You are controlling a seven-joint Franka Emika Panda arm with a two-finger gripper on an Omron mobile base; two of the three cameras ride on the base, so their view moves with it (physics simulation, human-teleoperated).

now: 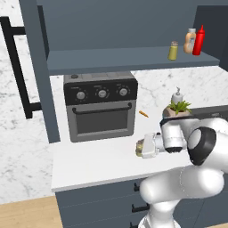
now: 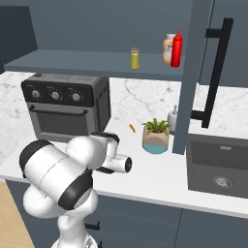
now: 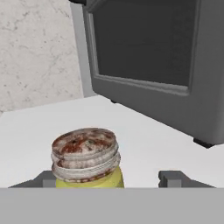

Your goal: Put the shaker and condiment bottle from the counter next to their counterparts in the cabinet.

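Between the tool's [image 3: 109, 179] parted fingertips [image 3: 173, 178], nearer the left one, the shaker [image 3: 86, 158] stands upright on the table [image 1: 98, 162] before the toaster oven [image 1: 100, 106]. Neither pad visibly touches it, so the jaws need only shut on its sides.

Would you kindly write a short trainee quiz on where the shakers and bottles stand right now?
1. True or false: the red condiment bottle stands on the cabinet shelf beside the tan-orange bottle.
2. The shaker between the hand's fingers stands on: A) the counter; B) the shelf; C) the oven top.
3. How many shakers stand on the shelf?
Key: 1 true; 2 A; 3 one, the shelf shaker.
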